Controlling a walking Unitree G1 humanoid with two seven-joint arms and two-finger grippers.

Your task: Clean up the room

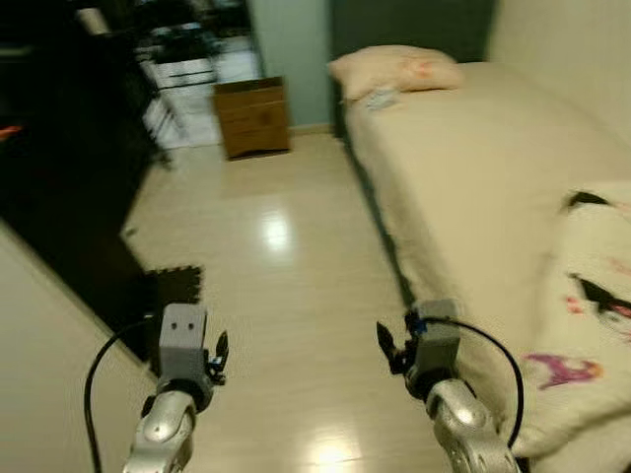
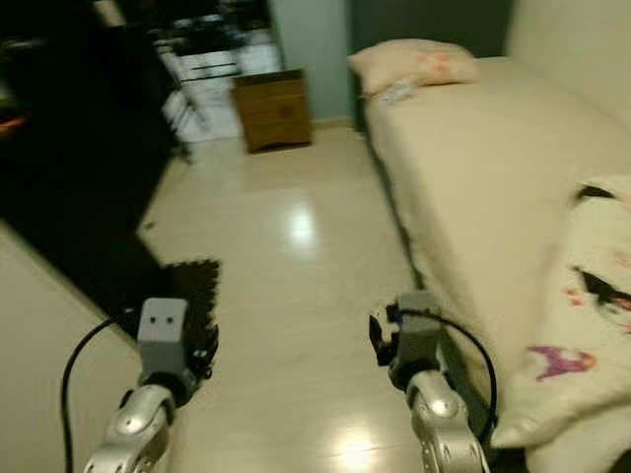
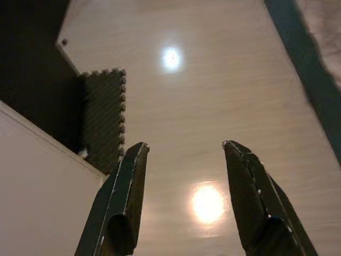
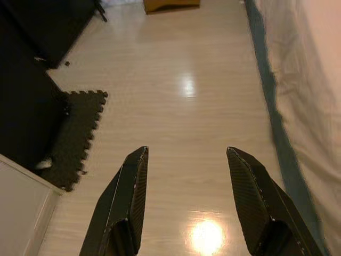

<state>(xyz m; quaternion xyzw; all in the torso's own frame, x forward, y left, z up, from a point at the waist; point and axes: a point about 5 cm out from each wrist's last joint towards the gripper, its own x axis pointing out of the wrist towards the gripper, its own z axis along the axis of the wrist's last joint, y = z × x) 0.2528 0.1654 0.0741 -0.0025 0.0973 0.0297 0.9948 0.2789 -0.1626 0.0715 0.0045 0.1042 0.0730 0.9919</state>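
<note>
Both arms are held out low over the pale wooden floor [image 1: 286,266]. My left gripper [image 3: 184,146] is open, with nothing between its black fingers [image 3: 125,186]. My right gripper [image 4: 186,152] is open too and holds nothing. To the right runs a bed [image 1: 473,168] with a cream cover. A peach pillow [image 1: 394,67] lies at its far end, with a small white thing [image 1: 380,98] beside it. A cream blanket with printed figures [image 1: 592,315] hangs over the bed's near corner.
A brown cardboard box [image 1: 252,117] stands on the floor at the far end, beside the bed's head. Dark furniture [image 1: 69,158] lines the left side. A dark foam puzzle mat [image 4: 80,133] lies at its foot. A white panel [image 3: 37,186] stands near left.
</note>
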